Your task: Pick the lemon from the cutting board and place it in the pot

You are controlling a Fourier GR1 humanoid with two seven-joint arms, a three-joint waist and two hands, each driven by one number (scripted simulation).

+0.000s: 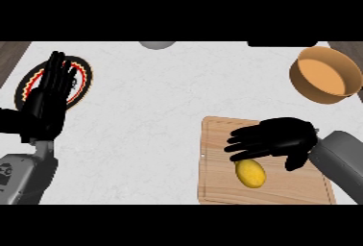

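- The lemon (250,173) is seen lying on the cutting board (305,185) at the lower right of the frame, in the board's middle, slightly toward its left.
- Its long axis is set nearly up-and-down in the frame, with the upper tip leaning a little to the left and the lower end toward the board's bottom edge.
- The right hand (278,138) is held just above the lemon's upper tip, palm down, with its fingers spread apart and stretched toward the left; nothing is clasped in it, and whether the lemon is touched cannot be told.
- The pot (325,73) is found at the upper right of the frame, well apart from the board, its open mouth turned up and tilted toward the view.
- A wide stretch of bare white table (156,110) is left between the board and the pot, and across the frame's middle.
- The left hand (48,98) is shown at the left edge, open with fingers up, over a round plate (83,77) with a red and yellow rim.
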